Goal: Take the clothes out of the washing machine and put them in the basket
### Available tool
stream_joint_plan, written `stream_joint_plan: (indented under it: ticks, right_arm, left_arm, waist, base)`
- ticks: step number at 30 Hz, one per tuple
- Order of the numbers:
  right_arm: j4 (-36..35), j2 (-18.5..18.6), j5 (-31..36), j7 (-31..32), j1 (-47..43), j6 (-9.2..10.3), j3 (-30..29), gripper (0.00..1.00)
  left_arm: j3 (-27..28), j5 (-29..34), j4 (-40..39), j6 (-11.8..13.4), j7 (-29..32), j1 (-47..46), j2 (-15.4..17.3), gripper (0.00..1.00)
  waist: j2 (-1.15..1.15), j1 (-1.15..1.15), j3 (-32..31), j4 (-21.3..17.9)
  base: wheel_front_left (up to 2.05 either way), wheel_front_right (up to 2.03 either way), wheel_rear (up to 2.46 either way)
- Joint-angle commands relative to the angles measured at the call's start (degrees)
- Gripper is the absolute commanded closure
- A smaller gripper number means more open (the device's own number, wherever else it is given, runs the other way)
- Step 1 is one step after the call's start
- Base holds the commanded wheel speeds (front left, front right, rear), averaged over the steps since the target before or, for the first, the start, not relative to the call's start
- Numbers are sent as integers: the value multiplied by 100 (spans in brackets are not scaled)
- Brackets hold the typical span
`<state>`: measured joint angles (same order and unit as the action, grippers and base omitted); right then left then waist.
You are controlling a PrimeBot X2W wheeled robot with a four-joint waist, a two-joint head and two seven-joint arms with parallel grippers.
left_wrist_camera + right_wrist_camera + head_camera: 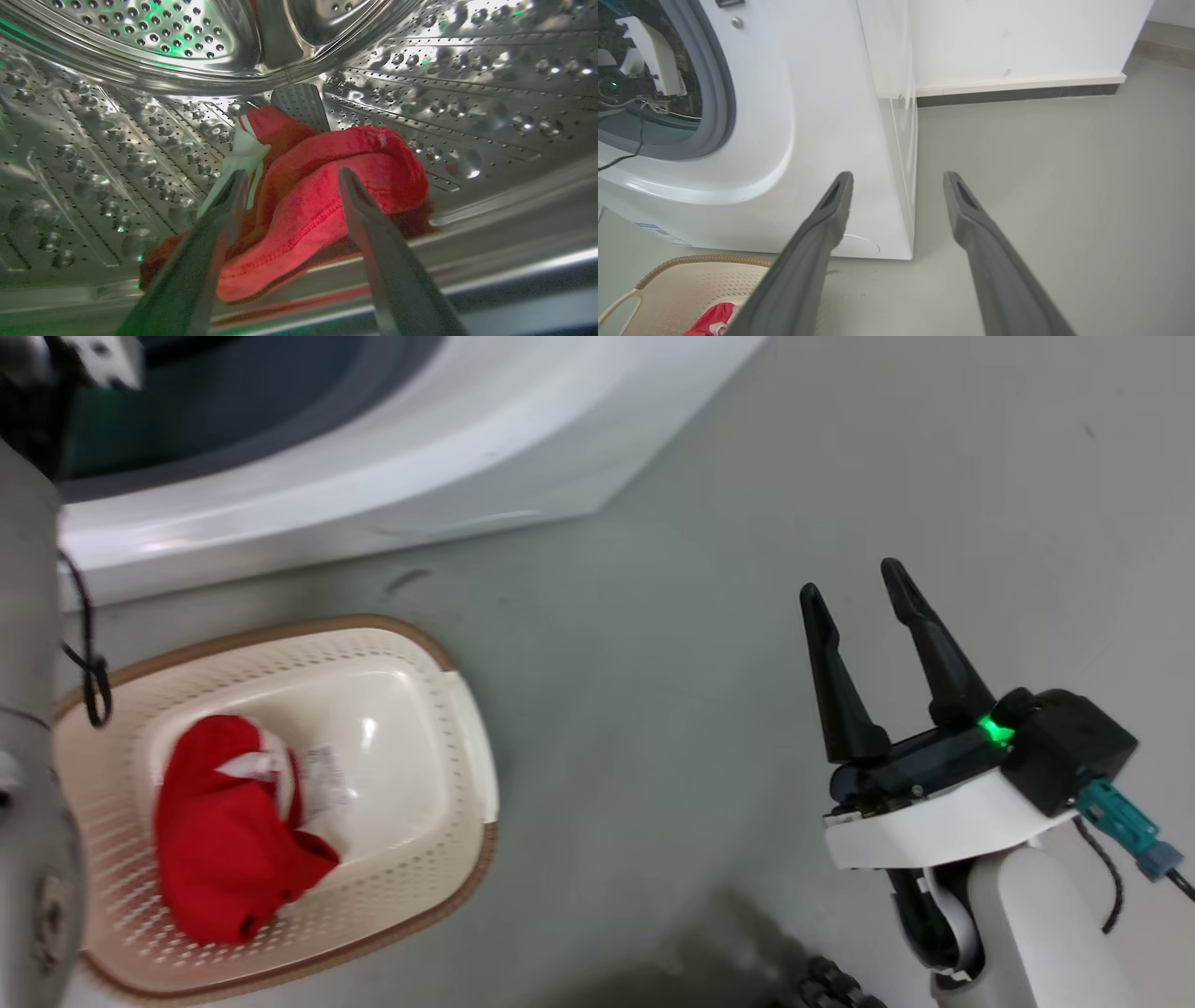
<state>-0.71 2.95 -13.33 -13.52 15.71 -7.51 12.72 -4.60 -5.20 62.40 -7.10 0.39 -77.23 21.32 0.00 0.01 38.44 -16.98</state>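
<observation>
Inside the washing machine's (392,457) steel drum (117,154) lies a red garment (322,205) with white trim. My left gripper (292,175) is open, its two fingers straddling the crumpled red cloth without closing on it. In the head view another red garment (224,831) lies in the cream basket (467,756) on the floor in front of the washer. My right gripper (854,588) hangs open and empty over bare floor to the right of the basket. The right wrist view shows the washer's front (794,116), the basket's corner (691,275) and a bit of red cloth (712,317).
Grey floor (747,523) stretches to the right of the washer. A white wall with a dark skirting (1017,91) runs behind it. My left arm (23,709) crosses the left edge of the head view, above the basket, reaching into the porthole (714,93).
</observation>
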Motion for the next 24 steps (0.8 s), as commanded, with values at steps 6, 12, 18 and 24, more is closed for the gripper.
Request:
stream_joint_plan:
  ticks: [6,12,18,24]
  right_arm:
    - [167,-15,-258,-138,141,4,304,0]
    - [229,-14,-486,-169,150,4,500,0]
    - [121,-12,-712,-169,116,4,612,0]
    - [133,-12,-739,-170,130,4,606,0]
  left_arm:
    - [-272,20,302,-38,908,-755,442,0]
    - [-702,-140,385,-41,1957,-1232,741,0]
    - [-1008,-383,502,-37,3111,-1277,1066,81]
    - [-973,-474,275,104,3160,-1172,1156,100]
  waist:
    - [0,-1,572,-673]
    - [0,-1,783,-906]
    - [0,-1,852,-1068]
    - [0,-1,771,-1076]
  base:
    - [0,0,0]
    - [0,0,0]
    - [0,0,0]
    - [0,0,0]
